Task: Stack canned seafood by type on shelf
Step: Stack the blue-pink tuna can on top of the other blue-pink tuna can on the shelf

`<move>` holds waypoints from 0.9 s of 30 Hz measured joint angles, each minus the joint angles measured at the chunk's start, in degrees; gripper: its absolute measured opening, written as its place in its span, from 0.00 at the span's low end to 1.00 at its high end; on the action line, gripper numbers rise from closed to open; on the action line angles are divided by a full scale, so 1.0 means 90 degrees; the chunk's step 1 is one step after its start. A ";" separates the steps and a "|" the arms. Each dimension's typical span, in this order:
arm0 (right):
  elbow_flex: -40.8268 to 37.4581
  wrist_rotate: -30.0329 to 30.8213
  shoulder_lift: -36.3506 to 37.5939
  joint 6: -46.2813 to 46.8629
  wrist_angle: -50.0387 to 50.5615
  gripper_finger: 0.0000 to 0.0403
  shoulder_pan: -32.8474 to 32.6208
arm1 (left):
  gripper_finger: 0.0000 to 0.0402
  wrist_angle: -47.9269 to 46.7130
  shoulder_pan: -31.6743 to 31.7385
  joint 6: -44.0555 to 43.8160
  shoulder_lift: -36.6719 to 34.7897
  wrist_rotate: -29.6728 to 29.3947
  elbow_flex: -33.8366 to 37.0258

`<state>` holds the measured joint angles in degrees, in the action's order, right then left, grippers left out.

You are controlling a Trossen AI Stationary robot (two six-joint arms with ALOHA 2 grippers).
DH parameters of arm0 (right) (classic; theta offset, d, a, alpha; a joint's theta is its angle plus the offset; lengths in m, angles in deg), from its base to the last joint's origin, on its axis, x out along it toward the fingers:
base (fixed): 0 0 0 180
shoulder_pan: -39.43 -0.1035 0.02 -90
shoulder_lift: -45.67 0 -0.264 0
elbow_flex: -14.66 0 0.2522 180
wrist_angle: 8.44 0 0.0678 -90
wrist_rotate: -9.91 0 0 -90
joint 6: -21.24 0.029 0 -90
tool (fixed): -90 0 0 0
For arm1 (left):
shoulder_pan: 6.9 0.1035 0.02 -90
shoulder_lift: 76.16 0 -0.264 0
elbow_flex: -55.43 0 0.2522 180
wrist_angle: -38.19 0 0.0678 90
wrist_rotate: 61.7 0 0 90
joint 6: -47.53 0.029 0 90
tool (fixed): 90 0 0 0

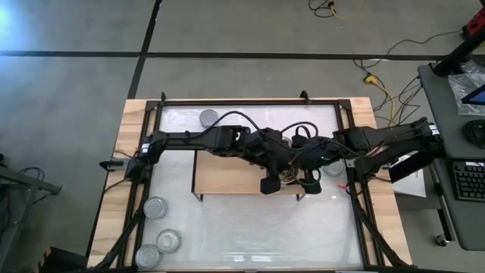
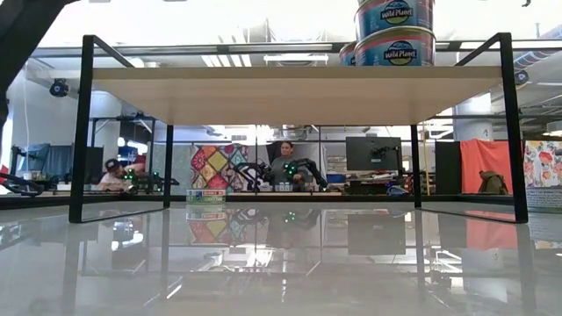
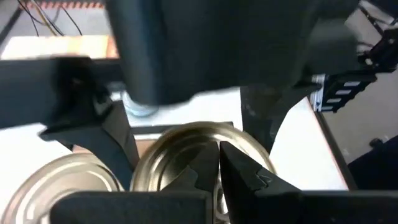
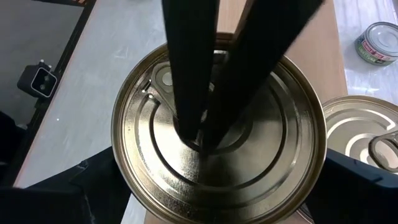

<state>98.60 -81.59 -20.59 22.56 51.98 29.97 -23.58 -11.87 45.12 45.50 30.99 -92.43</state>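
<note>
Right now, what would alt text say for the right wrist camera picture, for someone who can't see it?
A gold ribbed-top can fills the frame between the right gripper's wide-spread fingers, with the left gripper's shut tips pressing on its lid. A second gold can sits beside it, and a labelled can stands farther off on the white tabletop.

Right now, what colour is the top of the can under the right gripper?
Shiny gold, with ribbed rings, on the can under the right gripper; right wrist view shows it best.
</note>
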 joint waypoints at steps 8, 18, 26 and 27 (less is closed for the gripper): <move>-0.0002 0.0000 -0.0005 -0.0003 0.0022 0.95 -0.0001 | 0.00 -0.0208 0.0056 0.0021 0.0053 0.0117 0.0000; -0.0009 -0.0001 -0.0015 0.0020 0.0098 0.99 -0.0002 | 0.00 -0.0380 0.0102 0.0044 0.0209 0.0108 -0.0024; 0.0145 -0.0002 0.0056 0.0282 0.0381 0.99 -0.0004 | 0.00 -0.0424 0.0102 0.0135 0.0230 0.0099 -0.0027; 0.0208 -0.0002 0.0056 0.0299 0.0483 0.99 -0.0004 | 0.00 -0.0435 0.0107 0.0146 0.0230 0.0091 -0.0027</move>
<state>100.47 -81.61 -20.09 25.25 56.32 29.94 -27.50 -10.91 46.43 47.56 31.81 -92.67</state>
